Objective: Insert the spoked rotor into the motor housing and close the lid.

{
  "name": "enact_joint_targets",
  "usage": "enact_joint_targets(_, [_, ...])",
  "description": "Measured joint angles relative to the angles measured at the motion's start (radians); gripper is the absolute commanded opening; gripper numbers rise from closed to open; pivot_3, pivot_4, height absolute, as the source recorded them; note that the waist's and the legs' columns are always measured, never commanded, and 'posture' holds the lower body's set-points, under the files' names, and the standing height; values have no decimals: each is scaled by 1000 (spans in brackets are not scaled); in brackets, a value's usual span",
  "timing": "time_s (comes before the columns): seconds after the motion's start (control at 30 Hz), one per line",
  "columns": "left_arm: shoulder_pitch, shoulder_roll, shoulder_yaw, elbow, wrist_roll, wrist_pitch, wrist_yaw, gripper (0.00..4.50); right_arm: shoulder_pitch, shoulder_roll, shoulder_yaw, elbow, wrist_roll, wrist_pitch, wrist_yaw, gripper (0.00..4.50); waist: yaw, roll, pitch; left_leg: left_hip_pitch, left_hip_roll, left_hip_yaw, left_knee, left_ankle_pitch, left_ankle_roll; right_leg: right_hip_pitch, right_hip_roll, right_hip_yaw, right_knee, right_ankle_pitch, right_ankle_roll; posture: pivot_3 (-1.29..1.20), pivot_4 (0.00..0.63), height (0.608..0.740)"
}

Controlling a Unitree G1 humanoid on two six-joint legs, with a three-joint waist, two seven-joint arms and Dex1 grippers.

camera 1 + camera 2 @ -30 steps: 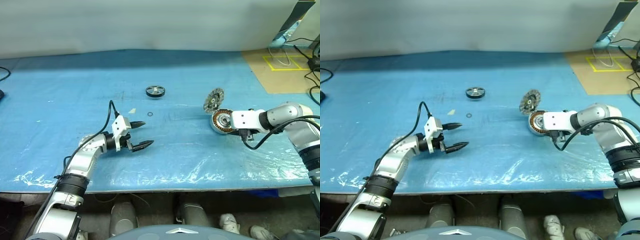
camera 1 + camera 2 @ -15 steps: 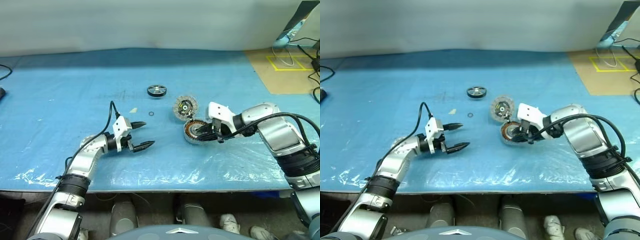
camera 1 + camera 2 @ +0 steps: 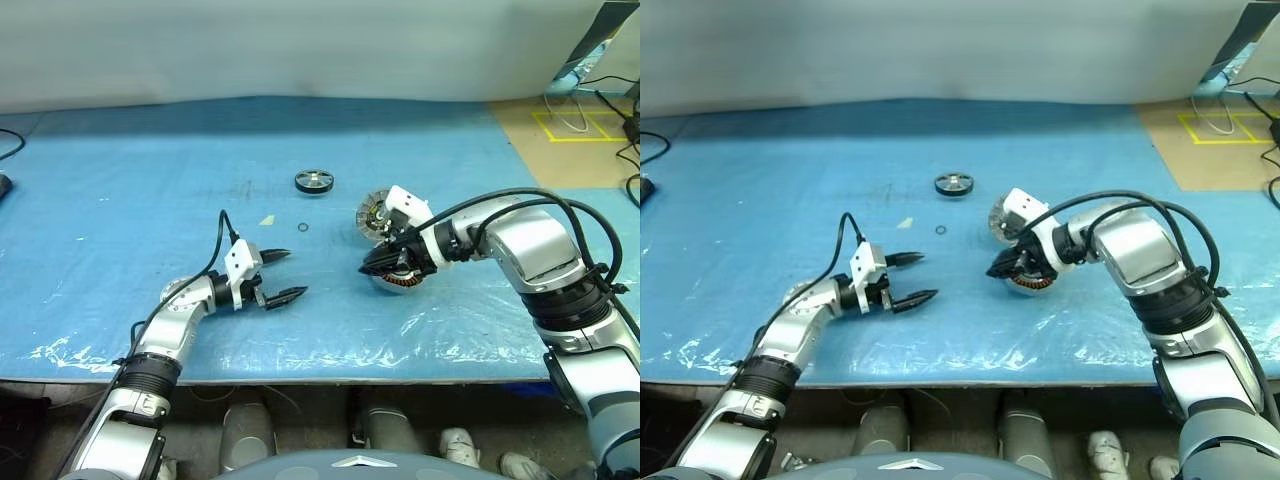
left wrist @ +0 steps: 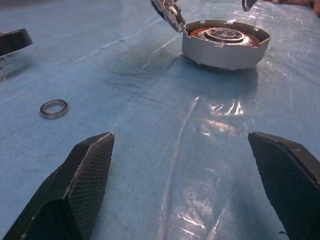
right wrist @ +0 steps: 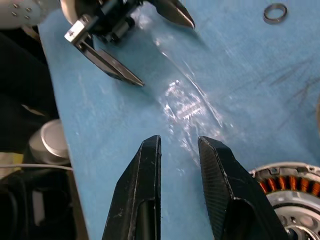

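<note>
since a second ago my right gripper (image 3: 375, 268) has swung left, dragging the motor housing (image 3: 398, 278) and lid (image 3: 372, 216) inward; the spoked rotor (image 3: 313, 181) sits well apart, stiff, probably slick, best pinched across the rim. left wrist view: left gripper (image 4: 190, 185) wide open, empty. right wrist view: fingers (image 5: 148, 175) narrowly parted, gripping nothing.

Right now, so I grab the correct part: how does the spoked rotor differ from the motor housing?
The spoked rotor has a dark rim and silver hub; the motor housing is a silver cup showing copper windings. The rotor lies farther out; the housing sits by the right tool. Both are round, lying flat.
</note>
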Motion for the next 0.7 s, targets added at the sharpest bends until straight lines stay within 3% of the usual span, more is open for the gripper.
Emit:
enact_joint_targets(0.13, [-11,-3,0,30,2,-20,-12,4500,-6,-87,-38,-3,39,-110,22,1167,9,0,0,0,0,0,0,0,0,0,0,0,0,0,0,0,150,740])
enact_joint_targets(0.17, [-16,-4,0,39,4,-21,-13,4500,15,-120,-44,-9,34,-186,31,1346,14,0,0,0,0,0,0,0,0,0,0,0,0,0,0,0,150,740])
enact_joint_targets(0.3, [-23,-3,1,52,6,-34,-15,4500,174,-273,-30,-19,-75,-589,95,2353,22,0,0,0,0,0,0,0,0,0,-1,0,-1,0,0,0,150,740])
enact_joint_targets(0.4, [-22,-5,0,56,6,-38,-16,4500,221,-303,-11,-9,-121,-726,127,3399,11,0,0,-1,0,1,0,0,0,0,0,2,0,0,0,0,150,740])
enact_joint_targets(0.7, [-35,-9,-3,56,7,-37,-17,4500,236,-283,70,63,-285,-994,109,3399,-4,-1,0,0,-1,1,4,0,0,0,0,3,3,0,0,0,150,740])
